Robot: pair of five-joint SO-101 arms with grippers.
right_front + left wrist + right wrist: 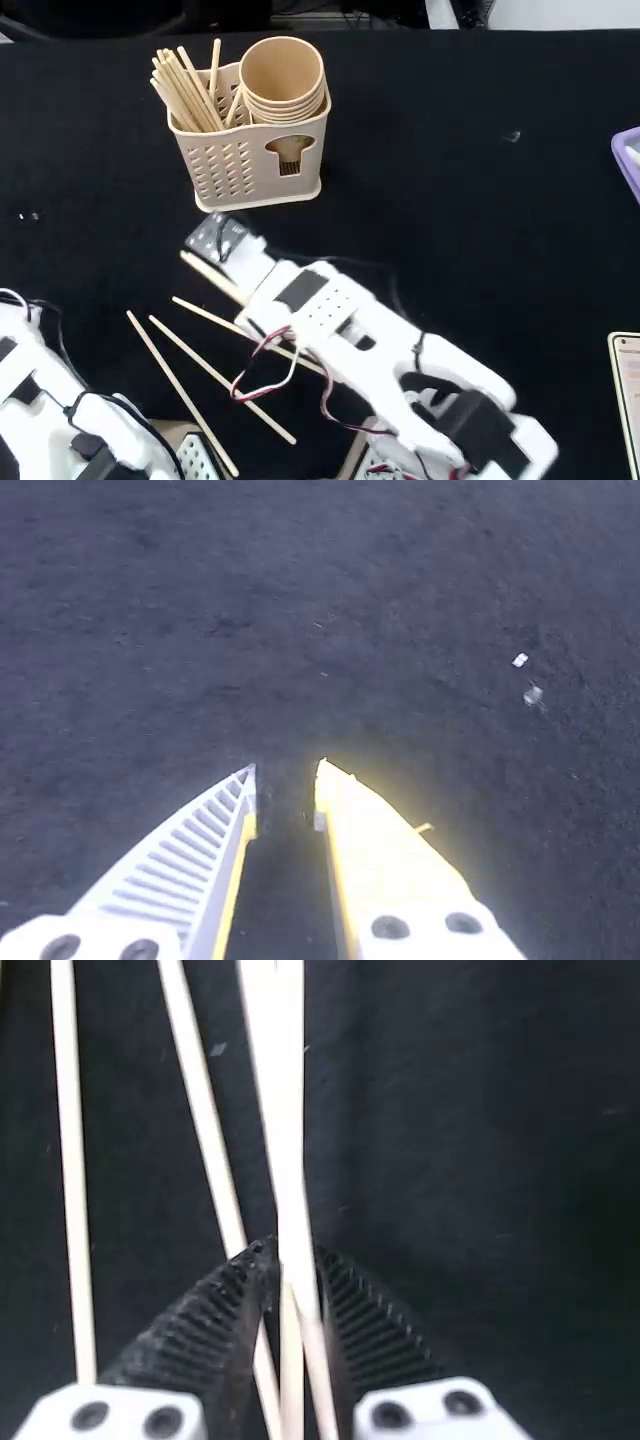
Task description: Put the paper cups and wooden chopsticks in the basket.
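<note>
A beige perforated basket (pixel 250 160) stands at the back of the black table, holding a stack of paper cups (pixel 283 75) and several wooden chopsticks (pixel 185 90). My right gripper (pixel 215 240) lies low in front of the basket, shut on two chopsticks (pixel 212 277). In the right wrist view its black fingers (pixel 235 1290) pinch the two chopsticks, with two loose chopsticks (pixel 200 1110) beside them. More loose chopsticks (pixel 215 375) lie on the table left of the right arm. My left gripper (pixel 285 775) hovers over bare cloth with nothing between its fingers.
The left arm's body (pixel 40 410) sits at the lower left corner. A purple object (pixel 628 160) and a white card (pixel 628 390) touch the right edge. Tiny white specks (pixel 520 660) lie on the cloth.
</note>
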